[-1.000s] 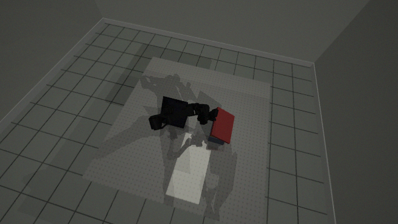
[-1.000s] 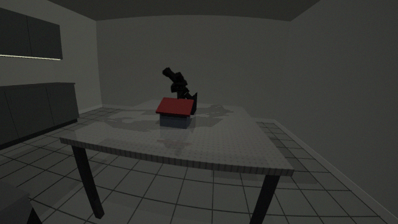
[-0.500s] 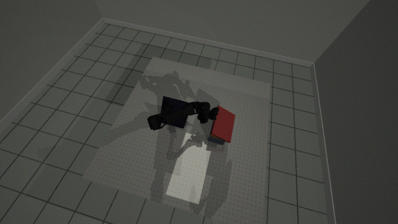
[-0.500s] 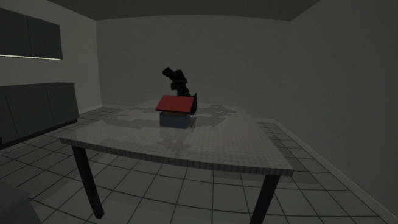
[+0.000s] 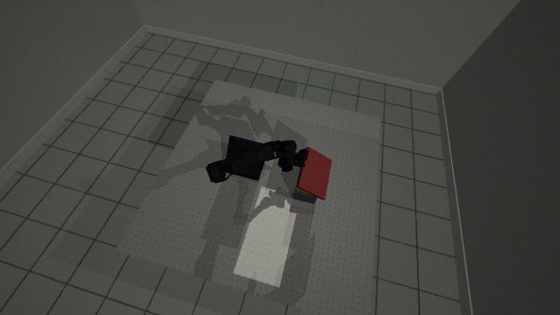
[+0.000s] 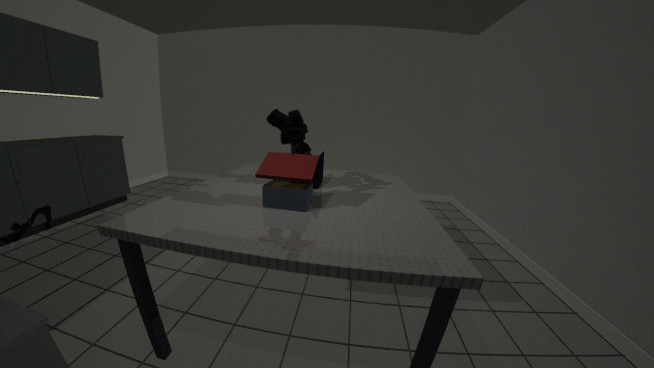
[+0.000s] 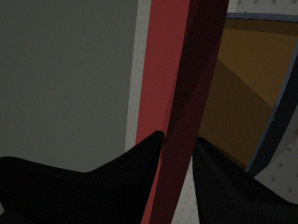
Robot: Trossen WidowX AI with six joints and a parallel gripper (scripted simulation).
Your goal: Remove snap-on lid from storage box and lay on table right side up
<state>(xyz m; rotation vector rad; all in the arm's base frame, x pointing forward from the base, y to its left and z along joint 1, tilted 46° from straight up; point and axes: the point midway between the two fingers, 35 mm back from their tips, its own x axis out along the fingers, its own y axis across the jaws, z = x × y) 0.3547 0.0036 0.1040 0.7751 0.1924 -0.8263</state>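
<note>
Gripper (image 7: pixel 176 163) clamped on the red lid's (image 6: pixel 288 166) rim, lid tilted up above the blue storage box (image 6: pixel 287 195), its brown interior showing, box sitting mid-bench (image 6: pixel 350 235) beside the arm (image 5: pixel 253 160).

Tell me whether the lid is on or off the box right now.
Off, raised and tilted. The red lid hangs above the blue box, whose brown interior shows beneath it. The gripper is clamped on the lid's edge.
</note>
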